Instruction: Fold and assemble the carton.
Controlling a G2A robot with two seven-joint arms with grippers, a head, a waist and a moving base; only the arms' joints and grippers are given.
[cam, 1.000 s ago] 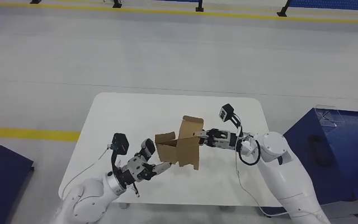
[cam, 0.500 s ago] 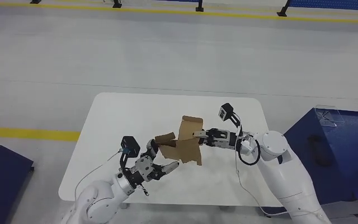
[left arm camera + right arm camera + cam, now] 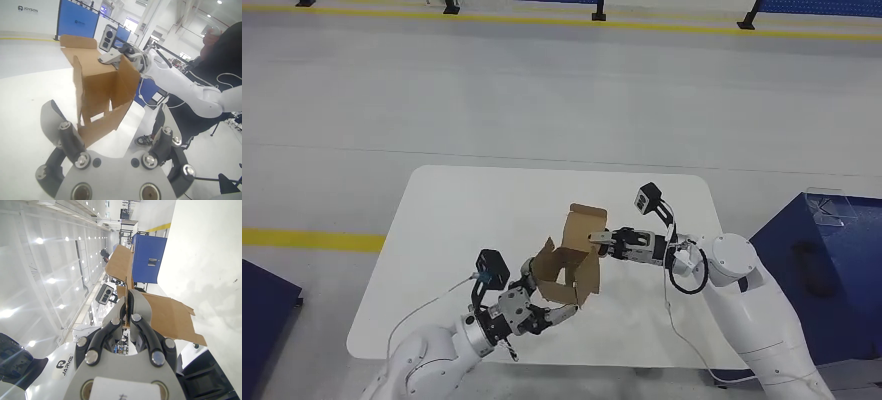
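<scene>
**Carton erection, mid-step.** Nearest the robot, the left gripper [image 3: 545, 302] sits on the near side of the carton [image 3: 572, 265], well above the white table [image 3: 442, 220]. Its fingers [image 3: 51, 109] are spread wide apart and hold nothing. In the left wrist view the carton's near flap [image 3: 105, 123] hangs down into the gap between the fingers, closer to one of them. Whether it touches that finger cannot be told.

The carton is a brown cardboard sleeve, opened into a rough rectangular tube and lifted clear of the table at a tilt. Its open mouth faces the left gripper, so the tube's long axis runs from that gripper away and upward. None of the end flaps is folded in.

On the carton's far, upper side, the right gripper [image 3: 594, 238] is closed on the top edge of one side wall, with cardboard pinched between its fingers [image 3: 140, 306], and carries the carton. Beyond it the far flap [image 3: 587, 213] stands open.

Judgement: the left arm is the nearer to the unfolded near flaps, and the carton lies straight ahead of its open fingers. The next fold likely falls to that arm, while the right one steadies the tube.
</scene>
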